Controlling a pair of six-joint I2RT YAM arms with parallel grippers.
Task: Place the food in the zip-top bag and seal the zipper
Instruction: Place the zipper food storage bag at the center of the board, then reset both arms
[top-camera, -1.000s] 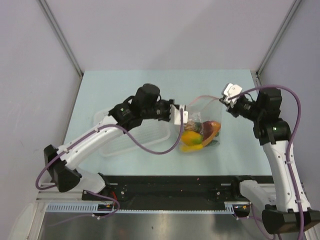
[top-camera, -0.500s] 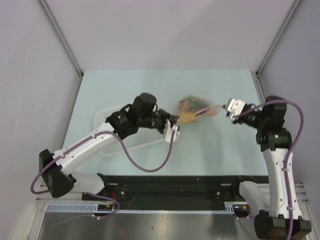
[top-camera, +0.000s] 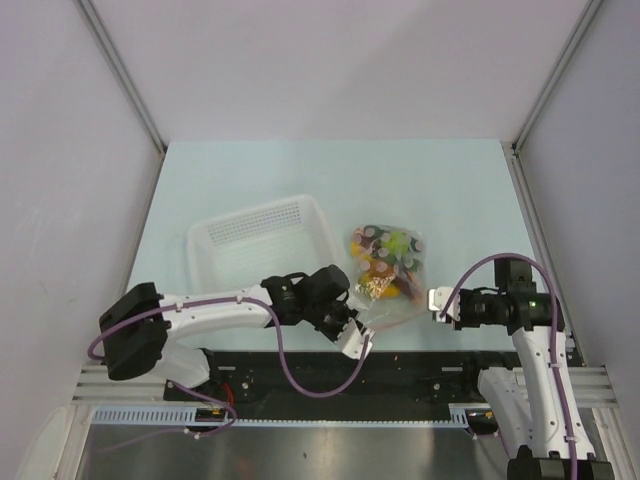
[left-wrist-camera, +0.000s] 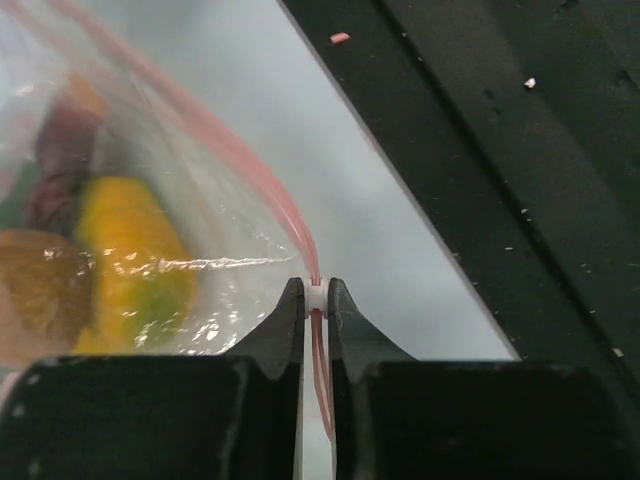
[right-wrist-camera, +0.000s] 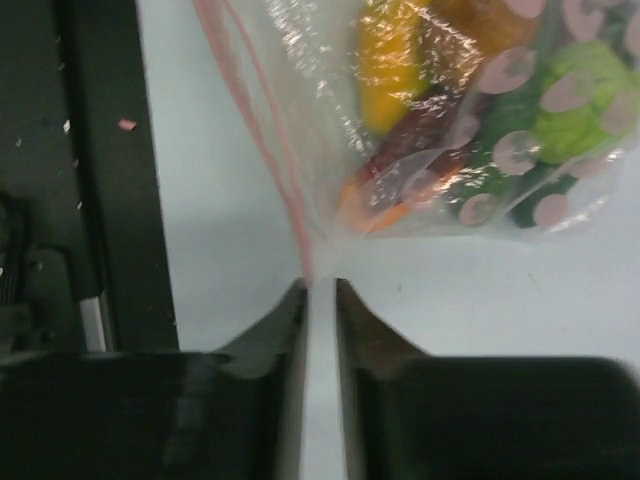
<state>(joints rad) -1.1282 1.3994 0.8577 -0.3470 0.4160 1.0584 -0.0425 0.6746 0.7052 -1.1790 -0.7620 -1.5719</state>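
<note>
The zip-top bag (top-camera: 385, 265) rests on the table with the food (top-camera: 392, 247) inside, its zipper edge raised. Yellow, orange, lime-green and dark green pieces show through the clear plastic (right-wrist-camera: 480, 110). My left gripper (top-camera: 359, 336) sits at the bag's near left corner. In the left wrist view it (left-wrist-camera: 316, 290) is shut on the pink zipper (left-wrist-camera: 250, 165), with a small white slider pinched at its tips. My right gripper (top-camera: 436, 300) is at the near right corner. There its jaws (right-wrist-camera: 320, 285) stand slightly apart, with bare table between them. The zipper's end (right-wrist-camera: 262, 140) stops just at the tips.
A white slotted basket (top-camera: 196, 248) stands left of the bag. The black base rail (top-camera: 420, 365) runs along the table's near edge, close under both grippers. Grey walls close in the table at the back and sides.
The bag was held up between both grippers and now its filled part rests on the table. Both arms have drawn back toward the near edge. The right jaws have parted a little.
</note>
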